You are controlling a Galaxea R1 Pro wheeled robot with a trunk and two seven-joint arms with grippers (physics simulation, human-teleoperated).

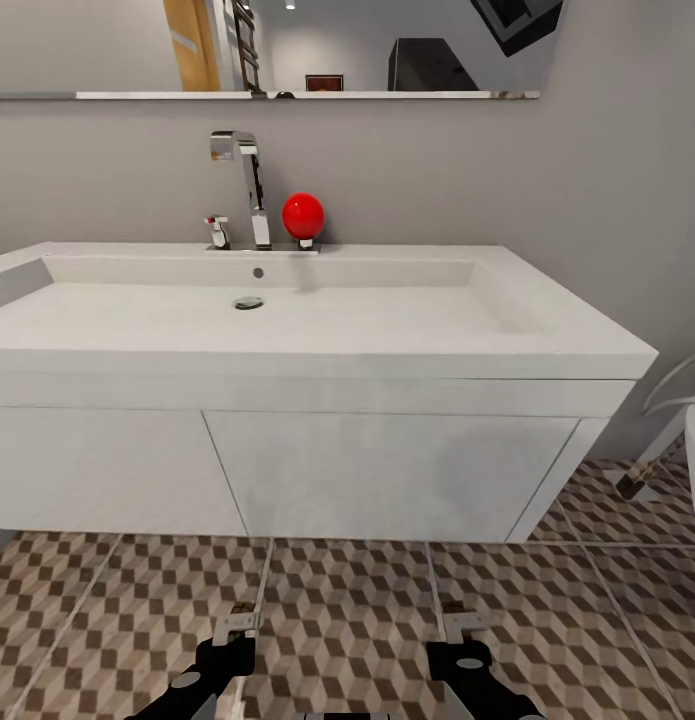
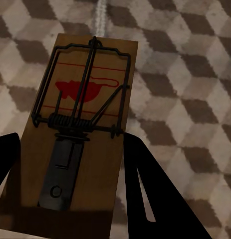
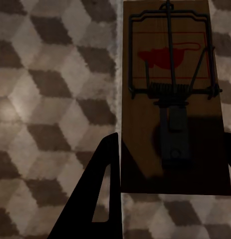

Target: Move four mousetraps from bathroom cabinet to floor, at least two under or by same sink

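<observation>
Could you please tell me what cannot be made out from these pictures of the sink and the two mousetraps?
- Left mousetrap: in the left wrist view, its near end lies partly in shadow, and whether it rests on the floor is unclear.
- Right mousetrap: its near end lies in shadow in the right wrist view.
- Head view: the picture's bottom edge cuts off both grippers, left and right.
- Floor beneath the sink: hidden by its front.

Open floor (image 1: 347,600) below sink (image 1: 387,470)

Both arms reach low and forward — left gripper (image 1: 237,625), right gripper (image 1: 461,625), fingers clamped.
</observation>
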